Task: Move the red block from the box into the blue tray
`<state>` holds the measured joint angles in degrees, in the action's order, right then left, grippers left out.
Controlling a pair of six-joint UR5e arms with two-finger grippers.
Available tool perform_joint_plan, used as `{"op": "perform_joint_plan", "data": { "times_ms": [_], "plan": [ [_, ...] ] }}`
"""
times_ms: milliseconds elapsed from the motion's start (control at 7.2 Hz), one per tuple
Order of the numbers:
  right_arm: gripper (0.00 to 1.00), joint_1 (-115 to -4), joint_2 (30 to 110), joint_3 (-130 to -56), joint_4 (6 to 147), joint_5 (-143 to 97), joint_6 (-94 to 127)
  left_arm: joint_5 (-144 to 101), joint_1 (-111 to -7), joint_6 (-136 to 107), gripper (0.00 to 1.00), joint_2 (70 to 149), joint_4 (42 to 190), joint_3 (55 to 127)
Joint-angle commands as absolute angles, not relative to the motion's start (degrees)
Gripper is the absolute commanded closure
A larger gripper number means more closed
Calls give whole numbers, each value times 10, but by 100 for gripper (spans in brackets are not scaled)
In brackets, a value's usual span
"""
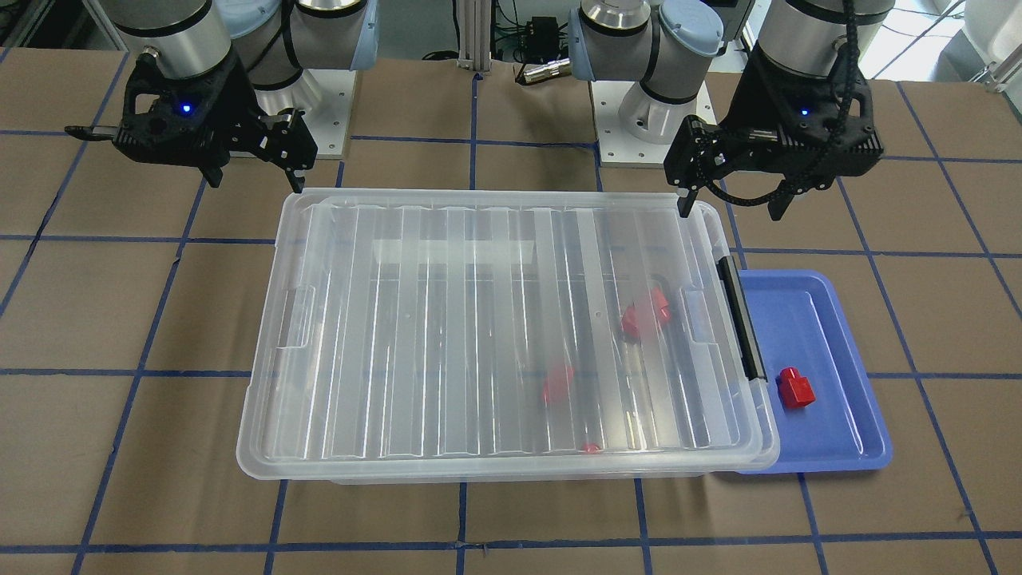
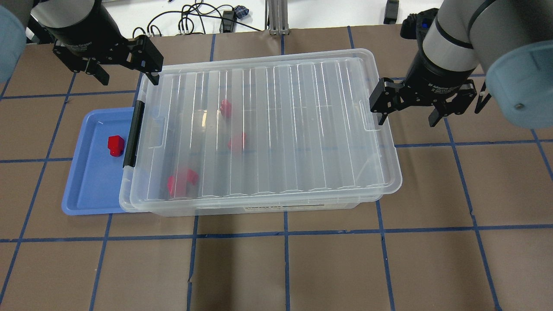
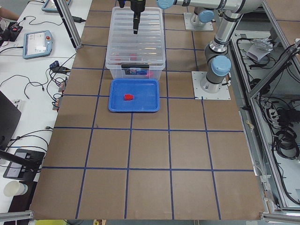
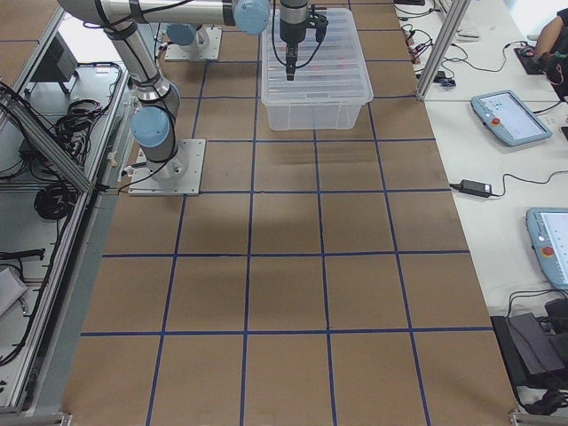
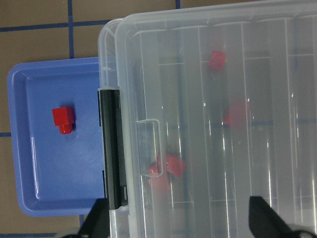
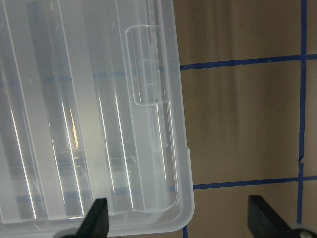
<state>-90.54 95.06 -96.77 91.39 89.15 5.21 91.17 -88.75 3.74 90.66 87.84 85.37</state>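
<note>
The left gripper [image 2: 128, 77] hangs open, empty, near the blue tray [image 2: 86, 190], where one red block [image 2: 116, 145] lies; more blocks [image 2: 182, 181] sit in the lidded box [image 2: 281, 208]; the right gripper [image 2: 407, 117] is open, empty too. The block looks light, hard, slick: pinch its flat sides

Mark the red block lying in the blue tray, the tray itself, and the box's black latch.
red block [image 2: 116, 143]: overhead exterior, its body.
blue tray [image 2: 93, 181]: overhead exterior, bare floor.
black latch [image 2: 133, 134]: overhead exterior, middle of bar.
</note>
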Motion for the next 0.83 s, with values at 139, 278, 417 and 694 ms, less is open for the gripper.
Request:
{"op": "perform_joint_plan", "data": {
  "times_ms": [139,278,417,694],
  "plan": [
    [0,-904,958,-969,913,897,52,910,-890,39,0,915,877,853],
    [0,-904,958,-972,913,897,52,909,-890,39,0,906,878,856],
    [0,-904,960,-974,912,897,52,909,-891,39,0,905,878,855],
    [0,-904,961,-974,916,897,54,909,-889,39,0,907,878,856]
  ]
}}
